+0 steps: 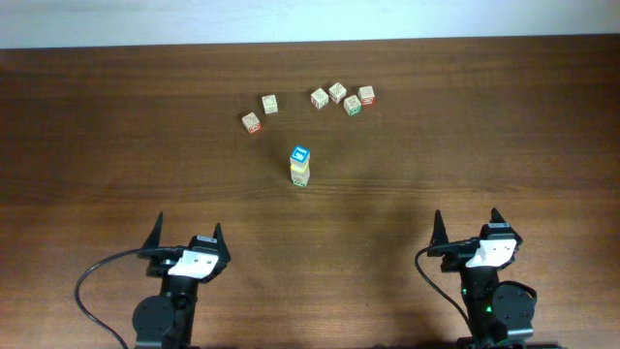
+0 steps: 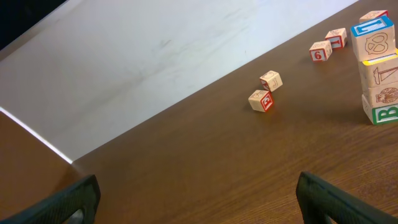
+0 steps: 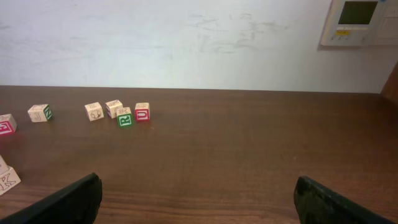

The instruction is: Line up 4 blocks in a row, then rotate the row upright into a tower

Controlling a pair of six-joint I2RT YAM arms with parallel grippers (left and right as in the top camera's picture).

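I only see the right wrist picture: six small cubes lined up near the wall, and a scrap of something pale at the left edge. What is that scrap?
Observer: Most likely the foot of a stack of four cubes. It stands alone, nearer the arms than your six.
Operator: What tops it?
Observer: A blue-edged cube.
Operator: And the other arm, is it busy?
Observer: No. The left gripper is open, holds nothing, and sits well short of the stack.
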